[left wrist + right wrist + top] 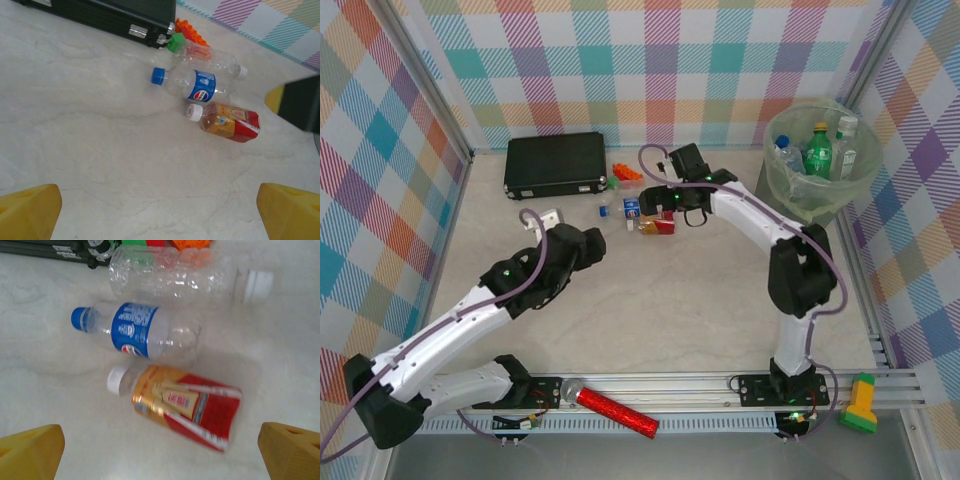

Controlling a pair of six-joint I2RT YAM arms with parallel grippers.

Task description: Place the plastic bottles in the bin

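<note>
while right gripper (pixel 160 455) hovers wide over red-label bottle (pixel 187 407) | left gripper (pixel 160 212) wide, angled down

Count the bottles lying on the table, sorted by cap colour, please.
White cap: 2 (clear unlabelled bottle, red-and-gold labelled bottle)
Blue cap: 1 (blue-labelled bottle)
Total: 3

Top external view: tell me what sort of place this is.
Probably a robot test cell, not a home: plaid fabric walls enclose a marble-look table, the left arm and right arm are bolted to a metal rail, and loose bottles and a lined bin look staged.
</note>
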